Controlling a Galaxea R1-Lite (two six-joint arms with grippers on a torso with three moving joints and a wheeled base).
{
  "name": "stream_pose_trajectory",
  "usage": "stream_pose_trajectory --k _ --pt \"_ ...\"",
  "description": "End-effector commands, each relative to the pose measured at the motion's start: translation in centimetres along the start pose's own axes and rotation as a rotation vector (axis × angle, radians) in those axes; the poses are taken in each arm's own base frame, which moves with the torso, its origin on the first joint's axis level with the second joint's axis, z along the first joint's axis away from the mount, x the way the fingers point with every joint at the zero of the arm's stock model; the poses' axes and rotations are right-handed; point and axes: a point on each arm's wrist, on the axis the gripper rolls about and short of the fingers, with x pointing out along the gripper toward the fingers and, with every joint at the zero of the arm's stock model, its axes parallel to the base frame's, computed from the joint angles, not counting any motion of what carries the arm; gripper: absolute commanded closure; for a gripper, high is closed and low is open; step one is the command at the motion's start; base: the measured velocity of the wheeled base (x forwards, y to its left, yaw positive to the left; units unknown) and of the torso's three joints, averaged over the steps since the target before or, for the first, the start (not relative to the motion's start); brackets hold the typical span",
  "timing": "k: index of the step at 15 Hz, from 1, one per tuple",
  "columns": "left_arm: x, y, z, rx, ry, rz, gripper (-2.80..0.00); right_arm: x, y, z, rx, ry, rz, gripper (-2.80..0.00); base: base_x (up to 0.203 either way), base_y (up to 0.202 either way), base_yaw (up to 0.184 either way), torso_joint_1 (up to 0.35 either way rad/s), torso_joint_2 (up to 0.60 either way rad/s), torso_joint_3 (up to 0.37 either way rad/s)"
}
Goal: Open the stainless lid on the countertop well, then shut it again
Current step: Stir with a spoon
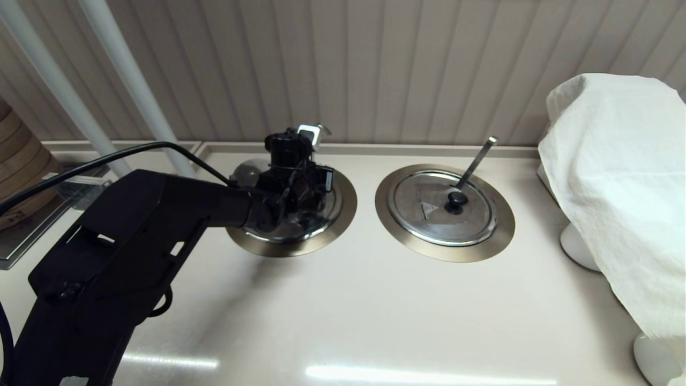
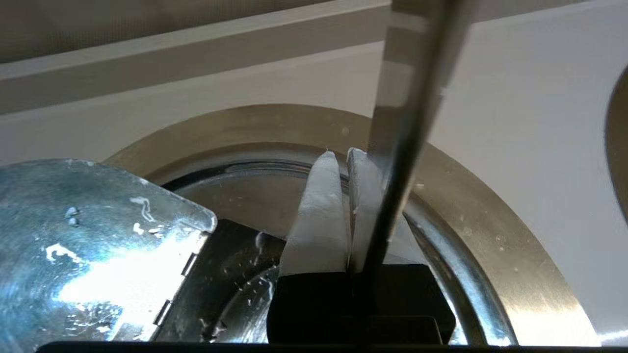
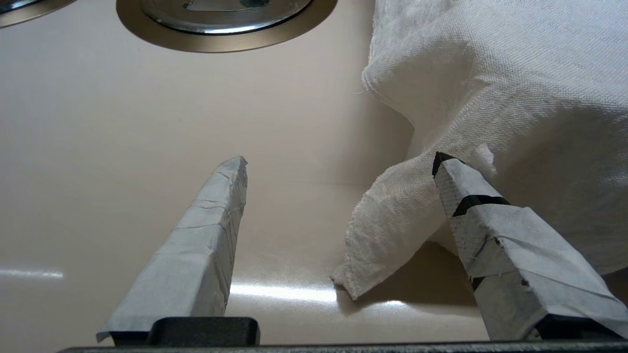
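My left gripper (image 1: 295, 166) (image 2: 343, 154) hangs over the left countertop well (image 1: 343, 206) (image 2: 490, 220). Its taped fingers (image 2: 319, 215) are nearly shut, most likely on something thin, and their tips reach the well's far rim. The stainless lid (image 1: 247, 170) (image 2: 98, 255) is tilted up on the well's left side, close beside the gripper. Whether it rests on the gripper I cannot tell. Its black knob is hidden. The flat metal handle (image 1: 320, 130) (image 2: 407, 122) rises past the fingers. My right gripper (image 3: 338, 164) stands open low over the counter, beside the cloth.
The twin lid (image 1: 442, 206) with its straight flat handle (image 1: 477, 158) lies shut in the right ring (image 3: 221, 41). A white cloth (image 1: 616, 177) (image 3: 490, 88) covers something at the right edge. White poles (image 1: 123, 80) and a bamboo steamer (image 1: 16, 161) stand at the back left.
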Motion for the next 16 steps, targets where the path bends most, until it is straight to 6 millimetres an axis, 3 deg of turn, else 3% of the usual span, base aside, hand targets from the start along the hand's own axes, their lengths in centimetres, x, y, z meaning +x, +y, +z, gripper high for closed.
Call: stream_pose_trajectory --k 1,5,15,16 --pt "0.2 0.0 -0.2 0.004 -0.003 0.009 0.00 0.0 0.0 0.0 0.000 -0.001 0.001 -2.80 0.000 0.000 0.000 0.000 0.00 0.000" --pt "1.1 0.0 -0.2 -0.010 -0.028 0.088 0.00 0.0 0.0 0.0 0.000 -0.001 0.001 -2.80 0.000 0.000 0.000 0.000 0.00 0.000" --pt "1.1 -0.5 -0.1 -0.017 -0.061 0.079 0.00 0.0 0.0 0.0 0.000 -0.001 0.001 -2.80 0.000 0.000 0.000 0.000 0.00 0.000" --pt "1.1 -0.5 -0.3 -0.011 -0.053 0.079 -2.80 0.0 0.0 0.0 0.000 -0.001 0.001 -2.80 0.000 0.000 0.000 0.000 0.00 0.000"
